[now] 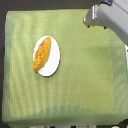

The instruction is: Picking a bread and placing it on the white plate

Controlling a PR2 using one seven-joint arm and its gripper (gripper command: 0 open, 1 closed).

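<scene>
The bread (42, 53), a golden-orange elongated loaf, lies diagonally on the white plate (54, 62) at the exterior view's left of centre, resting on the plate's left half. The plate sits on a green cloth. At the upper right, a grey-white part of the arm (102, 15) reaches in from the corner, well apart from the plate and bread. Its fingers are not distinguishable, so whether the gripper is open or shut does not show. Nothing appears held.
A green cloth (85, 80) covers the table across nearly the whole view. Dark background lies beyond the cloth's top edge. At the bottom edge a dark band with a few small light patches shows.
</scene>
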